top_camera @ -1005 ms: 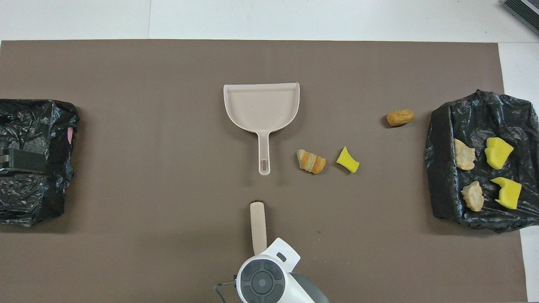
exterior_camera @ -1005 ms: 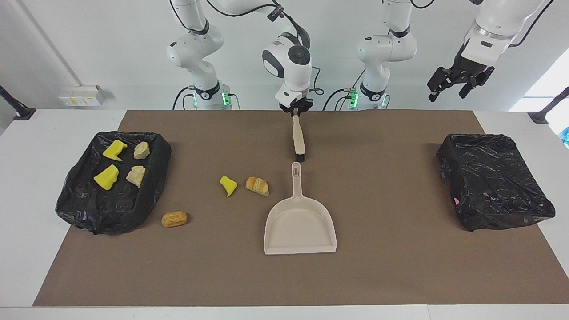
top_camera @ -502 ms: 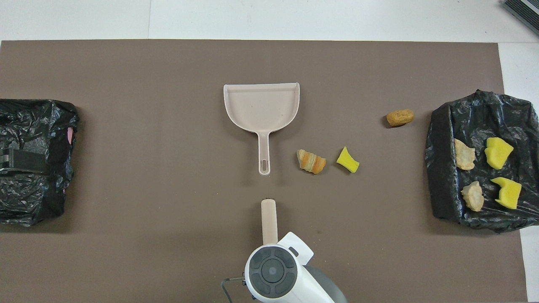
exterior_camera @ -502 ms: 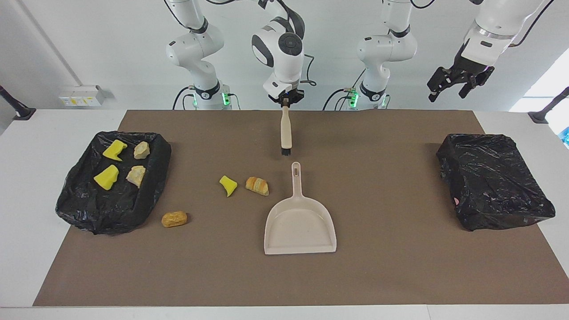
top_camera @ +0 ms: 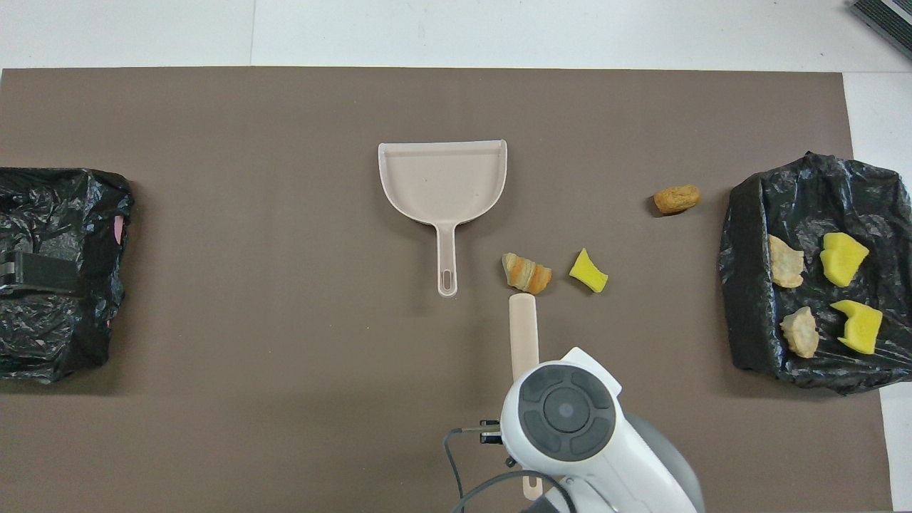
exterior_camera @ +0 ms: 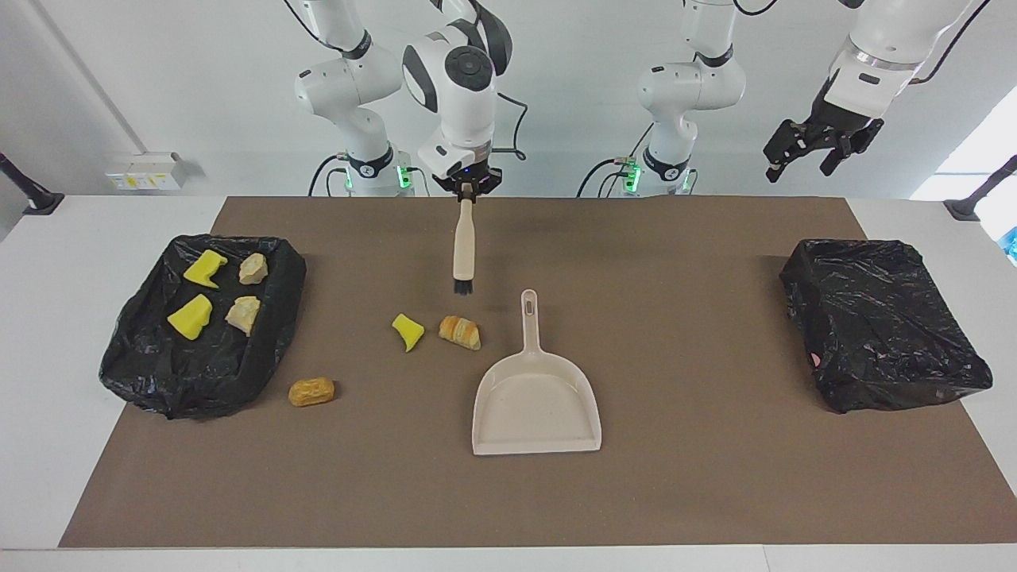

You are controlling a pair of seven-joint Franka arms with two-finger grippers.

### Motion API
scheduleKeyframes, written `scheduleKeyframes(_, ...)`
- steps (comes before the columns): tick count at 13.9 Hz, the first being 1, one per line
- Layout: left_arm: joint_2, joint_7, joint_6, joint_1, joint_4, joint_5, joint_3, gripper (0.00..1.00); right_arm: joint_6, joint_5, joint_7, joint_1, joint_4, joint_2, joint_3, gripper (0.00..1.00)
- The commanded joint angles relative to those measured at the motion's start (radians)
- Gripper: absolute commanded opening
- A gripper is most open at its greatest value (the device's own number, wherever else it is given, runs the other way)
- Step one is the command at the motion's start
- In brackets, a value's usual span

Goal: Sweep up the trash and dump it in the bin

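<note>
A brown mat (exterior_camera: 675,492) covers most of the white worktop (exterior_camera: 48,334), with wide bare stretches on the part farthest from the robots and between the dustpan and the bin at the left arm's end.

A black-bagged bin (exterior_camera: 203,373) sits at the right arm's end of the mat and holds four bits of trash: two yellow sponge wedges (exterior_camera: 191,316) and two pale pastry pieces (exterior_camera: 243,313). Three bits lie loose on the mat: a golden-brown bun (exterior_camera: 311,391) just beside that bin's corner, and a yellow sponge wedge (exterior_camera: 407,330) beside a striped pastry piece (exterior_camera: 461,331), apart from each other. The beige dustpan (exterior_camera: 536,405) lies flat near the middle, its handle pointing toward the robots and its handle tip near the striped pastry. A second black-bagged bin (exterior_camera: 882,326) sits at the left arm's end.

The right claw (exterior_camera: 469,187) is closed on the handle of a brush (exterior_camera: 463,250), which is held roughly level, pointing away from the robots, above the mat next to the striped pastry and the dustpan handle. The right arm bends over the robots' edge of the mat.

The left claw (exterior_camera: 810,155) waits high over the bin at its own end, fingers spread and holding nothing.
</note>
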Motion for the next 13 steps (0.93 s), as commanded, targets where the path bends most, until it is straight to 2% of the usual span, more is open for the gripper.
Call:
scheduleKeyframes(1, 0.002, 0.005, -0.022, -0.008, 0.013, 0.007, -0.009, 1.00, -0.006, -0.066, -0.136, -0.147, 0.036, 0.044, 0.009, 0.00)
scheduleKeyframes(4, 0.003, 0.011, -0.017, -0.030, 0.014, 0.005, -0.016, 1.00, 0.049, -0.234, -0.313, -0.298, 0.052, 0.085, 0.011, 0.00)
scheduleKeyframes(6, 0.003, -0.006, 0.004, -0.038, 0.011, 0.002, -0.025, 1.00, 0.102, -0.326, -0.426, -0.396, 0.075, 0.141, 0.009, 0.00)
scheduleKeyframes(9, 0.015, -0.136, 0.180, -0.102, -0.032, 0.001, -0.031, 1.00, 0.185, -0.481, -0.438, -0.456, 0.110, 0.231, 0.011, 0.00)
scheduleKeyframes(11, 0.078, -0.286, 0.327, -0.192, -0.065, -0.003, -0.031, 1.00, 0.219, -0.547, -0.440, -0.484, 0.141, 0.283, 0.011, 0.00)
scheduleKeyframes(13, 0.156, -0.383, 0.416, -0.275, -0.066, -0.003, -0.031, 1.00, 0.244, -0.600, -0.435, -0.493, 0.174, 0.332, 0.009, 0.00)
